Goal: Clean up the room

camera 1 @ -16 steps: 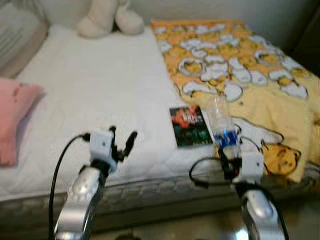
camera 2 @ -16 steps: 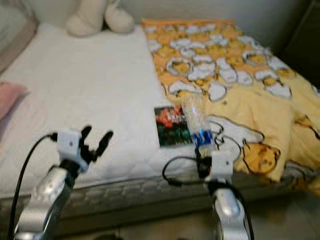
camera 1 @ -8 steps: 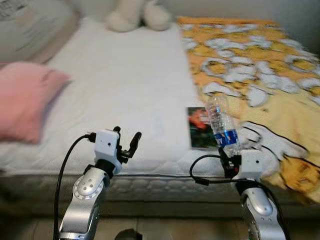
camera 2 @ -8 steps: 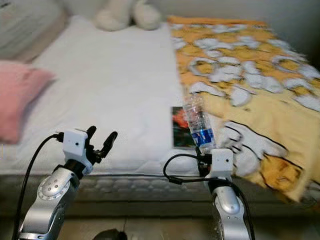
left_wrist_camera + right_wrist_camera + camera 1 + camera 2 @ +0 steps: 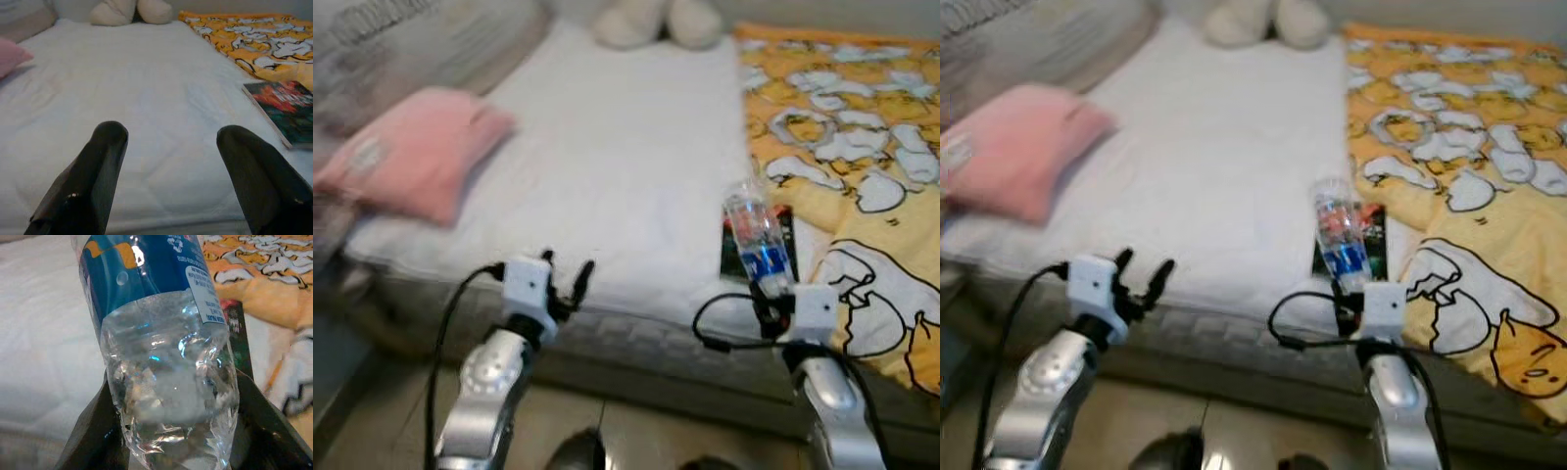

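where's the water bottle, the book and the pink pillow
water bottle (image 5: 760, 245), left eye view, on its clear body above the blue label
book (image 5: 286, 108), left wrist view, on the middle of its dark cover
pink pillow (image 5: 1023, 147), right eye view, on its top face

both silver arms are raised forward, bent at the elbow. the left gripper (image 5: 563, 279) points ahead with its two black fingers (image 5: 93, 174) spread apart and holding nothing. the right gripper (image 5: 773, 294) has its fingers clamped around a bottle (image 5: 756, 240).
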{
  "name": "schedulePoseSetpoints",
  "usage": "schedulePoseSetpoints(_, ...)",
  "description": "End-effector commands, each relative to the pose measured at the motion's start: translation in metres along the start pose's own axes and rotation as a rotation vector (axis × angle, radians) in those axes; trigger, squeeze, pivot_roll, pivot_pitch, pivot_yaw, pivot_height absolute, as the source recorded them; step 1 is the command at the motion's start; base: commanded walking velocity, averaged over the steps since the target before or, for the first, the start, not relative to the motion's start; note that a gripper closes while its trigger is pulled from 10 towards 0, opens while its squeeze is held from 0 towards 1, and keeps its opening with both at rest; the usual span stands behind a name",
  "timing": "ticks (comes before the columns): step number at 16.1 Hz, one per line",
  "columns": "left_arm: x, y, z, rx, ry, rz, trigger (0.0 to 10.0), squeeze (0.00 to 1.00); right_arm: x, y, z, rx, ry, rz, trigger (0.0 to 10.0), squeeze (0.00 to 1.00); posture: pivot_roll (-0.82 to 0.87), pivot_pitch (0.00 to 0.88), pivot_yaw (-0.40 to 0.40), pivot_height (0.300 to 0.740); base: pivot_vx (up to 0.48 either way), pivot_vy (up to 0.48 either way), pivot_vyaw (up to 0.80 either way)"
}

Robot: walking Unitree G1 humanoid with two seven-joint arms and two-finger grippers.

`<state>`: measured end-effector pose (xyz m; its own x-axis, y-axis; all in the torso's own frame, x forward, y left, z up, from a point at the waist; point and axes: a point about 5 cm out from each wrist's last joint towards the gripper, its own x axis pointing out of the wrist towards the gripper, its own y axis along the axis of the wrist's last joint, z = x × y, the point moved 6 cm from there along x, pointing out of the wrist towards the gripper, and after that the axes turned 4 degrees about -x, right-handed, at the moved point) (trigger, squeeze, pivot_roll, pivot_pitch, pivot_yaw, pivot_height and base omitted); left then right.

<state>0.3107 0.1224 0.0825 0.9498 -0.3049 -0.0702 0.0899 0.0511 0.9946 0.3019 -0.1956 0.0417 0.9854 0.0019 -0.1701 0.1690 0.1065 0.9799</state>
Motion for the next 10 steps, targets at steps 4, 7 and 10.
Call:
schedulePoseSetpoints(4,0.000,-0.002,-0.005,0.013,0.012,-0.010,10.0,0.00,0.001,0.003,-0.006,0.008,0.029,0.010,10.0,0.00,-0.07,0.000,0.023,0.740,0.000,0.000,0.56)
schedulePoseSetpoints(7,0.002,-0.002,-0.005,0.032,0.016,-0.009,10.0,0.00,0.003,0.002,-0.011,0.015,0.063,0.003,10.0,0.00,-0.07,0.000,0.024,0.740,0.000,-0.111,0.45)
schedulePoseSetpoints(10,0.003,-0.001,-0.002,0.018,0.008,-0.003,10.0,0.00,0.004,0.002,-0.013,0.019,0.078,-0.001,10.0,0.00,-0.07,0.000,0.025,0.740,0.000,-0.475,0.28)
